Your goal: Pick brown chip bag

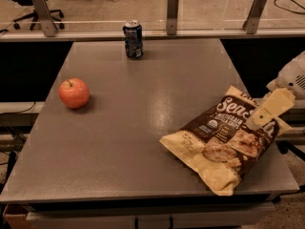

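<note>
The brown chip bag [224, 140] lies flat at the front right of the grey table [138, 128], dark brown with cream-yellow ends and white "Sea Salt" lettering. My gripper [263, 117] comes in from the right edge of the view, its cream-coloured fingers [274, 106] pointing down-left over the bag's upper right end. It sits right at the bag's far right corner.
A red apple [74, 93] sits at the table's left side. A dark blue soda can [133, 40] stands upright at the back centre. A rail with metal posts [172, 12] runs behind the table. Office chairs stand on the floor beyond.
</note>
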You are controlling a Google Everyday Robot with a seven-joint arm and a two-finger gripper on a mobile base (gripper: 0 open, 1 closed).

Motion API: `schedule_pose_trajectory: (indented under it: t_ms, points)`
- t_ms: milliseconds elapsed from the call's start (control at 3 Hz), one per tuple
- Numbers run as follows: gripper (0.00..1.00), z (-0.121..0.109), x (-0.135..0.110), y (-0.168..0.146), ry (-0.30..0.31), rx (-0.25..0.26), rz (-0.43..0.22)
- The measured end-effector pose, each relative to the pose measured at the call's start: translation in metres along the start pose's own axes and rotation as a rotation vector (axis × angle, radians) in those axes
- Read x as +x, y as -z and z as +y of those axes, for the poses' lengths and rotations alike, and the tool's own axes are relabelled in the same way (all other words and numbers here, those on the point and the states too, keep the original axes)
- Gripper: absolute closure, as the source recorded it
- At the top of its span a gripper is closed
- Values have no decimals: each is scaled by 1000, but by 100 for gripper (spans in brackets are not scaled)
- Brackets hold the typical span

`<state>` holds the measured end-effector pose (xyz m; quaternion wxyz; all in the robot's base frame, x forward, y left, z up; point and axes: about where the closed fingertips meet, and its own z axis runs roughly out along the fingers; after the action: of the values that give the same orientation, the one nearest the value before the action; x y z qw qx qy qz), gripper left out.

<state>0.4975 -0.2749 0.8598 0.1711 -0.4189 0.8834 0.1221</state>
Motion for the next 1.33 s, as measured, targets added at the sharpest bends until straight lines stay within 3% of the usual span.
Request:
schedule_pose_trajectory:
  t_ms: [333,667,1333]
  points:
    - [16,-3,4,-17,-60,-61,-37]
    - [40,0,2,-23,-90,-112,-66]
    - [85,11,-21,1,-49,-126,-148]
